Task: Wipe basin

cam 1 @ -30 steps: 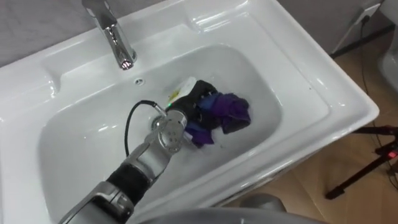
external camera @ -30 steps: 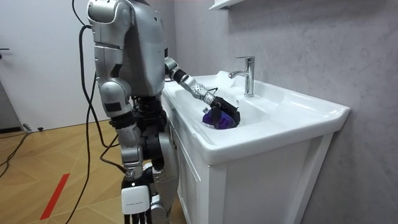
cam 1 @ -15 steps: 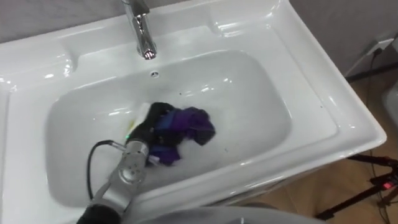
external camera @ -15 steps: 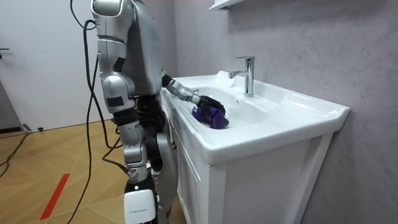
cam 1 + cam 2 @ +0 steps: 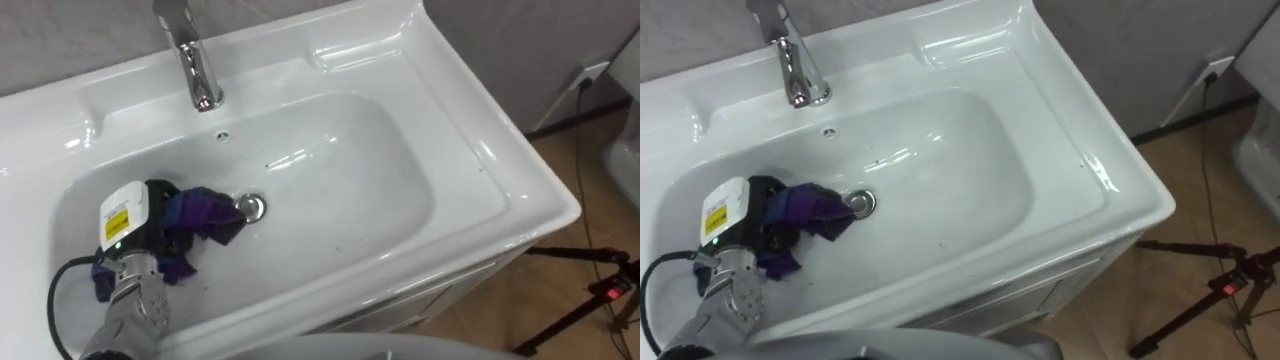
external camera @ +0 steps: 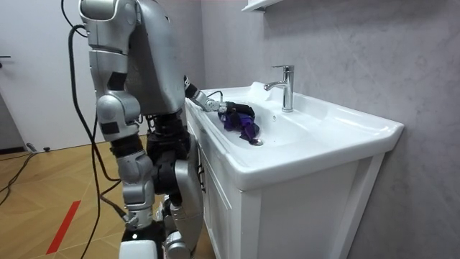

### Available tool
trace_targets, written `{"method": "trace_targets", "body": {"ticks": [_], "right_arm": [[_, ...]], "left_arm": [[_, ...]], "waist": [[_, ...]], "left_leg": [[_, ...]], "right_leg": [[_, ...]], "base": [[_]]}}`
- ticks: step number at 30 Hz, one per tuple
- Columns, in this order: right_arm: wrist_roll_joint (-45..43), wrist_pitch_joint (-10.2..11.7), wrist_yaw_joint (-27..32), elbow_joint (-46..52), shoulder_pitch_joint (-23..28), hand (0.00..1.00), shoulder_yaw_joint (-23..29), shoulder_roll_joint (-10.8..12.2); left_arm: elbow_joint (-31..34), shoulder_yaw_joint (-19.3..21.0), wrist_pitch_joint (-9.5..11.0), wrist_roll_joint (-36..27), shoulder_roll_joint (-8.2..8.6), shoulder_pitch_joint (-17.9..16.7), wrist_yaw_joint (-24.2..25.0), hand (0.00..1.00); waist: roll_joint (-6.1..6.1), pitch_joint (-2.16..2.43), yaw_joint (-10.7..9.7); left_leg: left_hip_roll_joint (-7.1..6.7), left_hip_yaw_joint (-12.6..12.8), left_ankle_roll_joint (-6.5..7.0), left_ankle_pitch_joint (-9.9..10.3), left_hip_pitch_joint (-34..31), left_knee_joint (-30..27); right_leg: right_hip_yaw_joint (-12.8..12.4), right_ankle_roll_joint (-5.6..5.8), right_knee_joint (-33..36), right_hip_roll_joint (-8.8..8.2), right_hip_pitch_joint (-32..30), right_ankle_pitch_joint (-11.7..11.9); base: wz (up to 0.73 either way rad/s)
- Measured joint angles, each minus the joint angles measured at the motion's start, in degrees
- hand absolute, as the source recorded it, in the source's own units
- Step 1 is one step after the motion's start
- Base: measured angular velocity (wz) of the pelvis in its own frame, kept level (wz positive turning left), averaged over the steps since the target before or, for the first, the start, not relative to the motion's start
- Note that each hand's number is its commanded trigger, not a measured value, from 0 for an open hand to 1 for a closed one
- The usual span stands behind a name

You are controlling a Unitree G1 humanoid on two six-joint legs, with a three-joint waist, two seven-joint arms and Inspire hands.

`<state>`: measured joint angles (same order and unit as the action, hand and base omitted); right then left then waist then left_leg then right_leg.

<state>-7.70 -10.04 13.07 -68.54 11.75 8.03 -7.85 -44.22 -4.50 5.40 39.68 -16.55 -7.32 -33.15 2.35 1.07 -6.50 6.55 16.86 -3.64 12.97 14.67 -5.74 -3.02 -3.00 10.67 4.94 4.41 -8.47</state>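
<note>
The left hand (image 5: 150,212) was held closed round the cloth (image 5: 203,213), low in the basin (image 5: 400,190). The drain (image 5: 250,207) lay just beyond the cloth, and the tap (image 5: 195,60) stood farther ahead. The cloth was judged soft, light and perhaps damp, so it is best taken bunched in the fingers lest it slip on slick porcelain. How the cloth dangled beneath the hand was made plain by the room view, where the right hand (image 6: 138,247) was seen hanging low. Its state could not be told.
</note>
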Motion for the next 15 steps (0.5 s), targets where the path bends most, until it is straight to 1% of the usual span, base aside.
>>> {"method": "trace_targets", "body": {"ticks": [3,5,7,11,15], "right_arm": [[0.0,-0.2,-0.1,-0.1,0.2,0.0,0.3,-0.5],[-0.6,-1.4,-0.1,-0.1,0.0,0.0,1.8,-0.7],[-1.2,-1.7,-0.1,-0.2,-0.2,0.0,2.5,-0.9],[-1.8,-1.8,-0.8,-0.1,-0.5,0.0,2.3,-1.1],[-1.2,-1.9,-1.1,0.3,-0.6,0.0,2.1,-1.2]], "left_arm": [[-1.1,0.0,-0.2,0.6,-0.24,0.0,-1.2,1.0],[-1.5,0.0,-1.1,3.0,-0.09,0.0,-1.7,1.0],[-1.5,0.0,-1.9,4.7,0.06,0.0,-2.0,1.0],[-1.7,-0.1,-3.2,7.5,0.2,0.0,-2.1,1.0],[-1.7,-0.1,-4.0,7.4,0.25,0.0,-2.2,1.0]], "waist": [[0.64,0.08,0.0],[1.12,0.26,0.0],[1.46,0.25,0.0],[1.76,0.28,0.2],[1.77,0.28,0.2]], "left_leg": [[0.27,-0.1,-0.27,-0.1,-0.1,0.0],[0.36,-0.1,-0.42,-0.1,-0.1,0.0],[0.39,-0.1,-0.47,-0.2,-0.1,-0.1],[0.39,-0.6,-0.47,-0.2,0.1,-0.2],[0.3,-1.4,-0.46,-0.2,0.1,-0.7]], "right_leg": [[-0.3,-0.33,0.1,0.37,-0.3,0.1],[-0.3,-0.42,0.2,0.46,-0.3,0.1],[-0.2,-0.45,0.2,0.47,-0.3,0.1],[-0.1,-0.48,0.2,0.43,0.2,0.1],[-0.1,-0.48,0.2,0.29,0.4,0.1]], "base": [[-0.08],[0.0],[0.0],[0.01],[0.0]]}}
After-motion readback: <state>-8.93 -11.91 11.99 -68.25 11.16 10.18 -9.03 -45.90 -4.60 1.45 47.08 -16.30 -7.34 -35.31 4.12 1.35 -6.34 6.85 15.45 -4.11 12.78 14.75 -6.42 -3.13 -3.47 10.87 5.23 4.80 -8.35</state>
